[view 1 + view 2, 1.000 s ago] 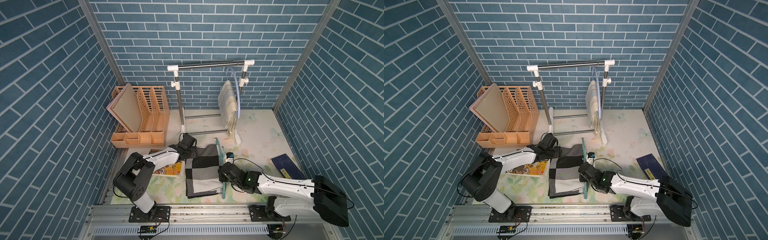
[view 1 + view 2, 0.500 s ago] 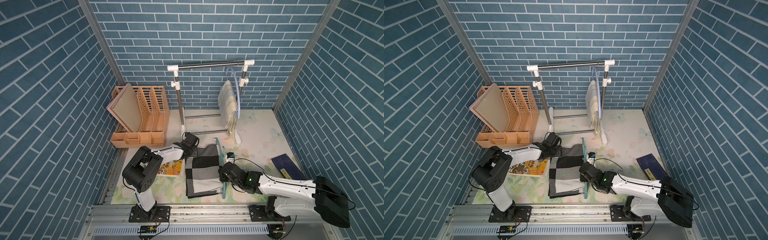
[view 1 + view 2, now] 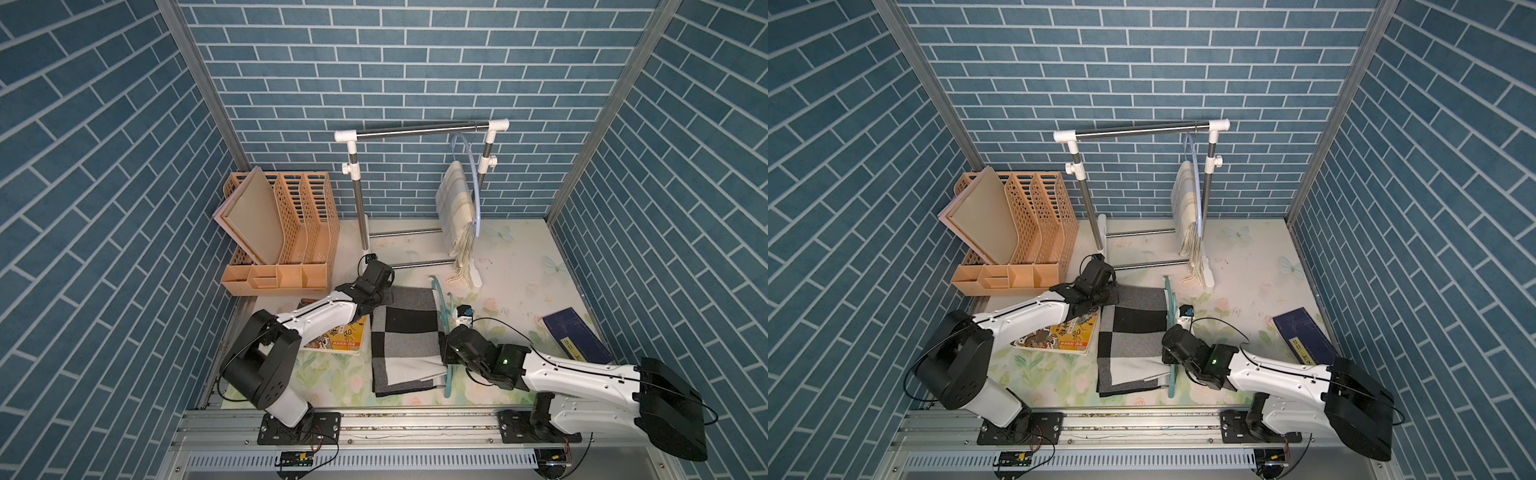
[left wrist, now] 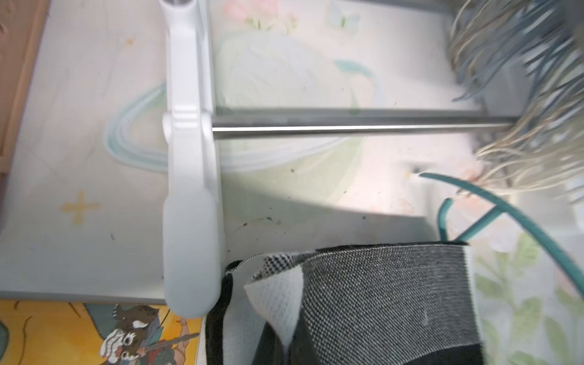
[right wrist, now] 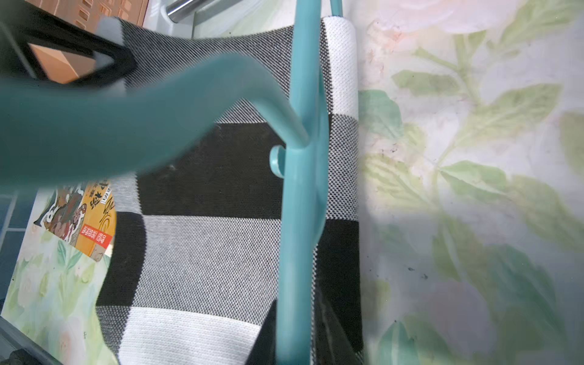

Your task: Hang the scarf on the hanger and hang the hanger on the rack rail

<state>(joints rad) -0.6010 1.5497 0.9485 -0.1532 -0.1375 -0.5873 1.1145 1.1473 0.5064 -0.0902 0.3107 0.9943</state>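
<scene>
Item 1: black, grey and white checked knitted scarf, flat on the floral tabletop.
Item 2: teal plastic hanger, lying along the scarf's right edge.
Left gripper: I see it closed on the scarf's far left corner, which is lifted.
Right gripper: part open around the hanger at the scarf's near right.
Item 3: yellow illustrated book, left of the scarf. Its cover and red band carry Chinese characters I cannot read.
Item 4: navy book, well right of the scarf, yellow label illegible.
</scene>
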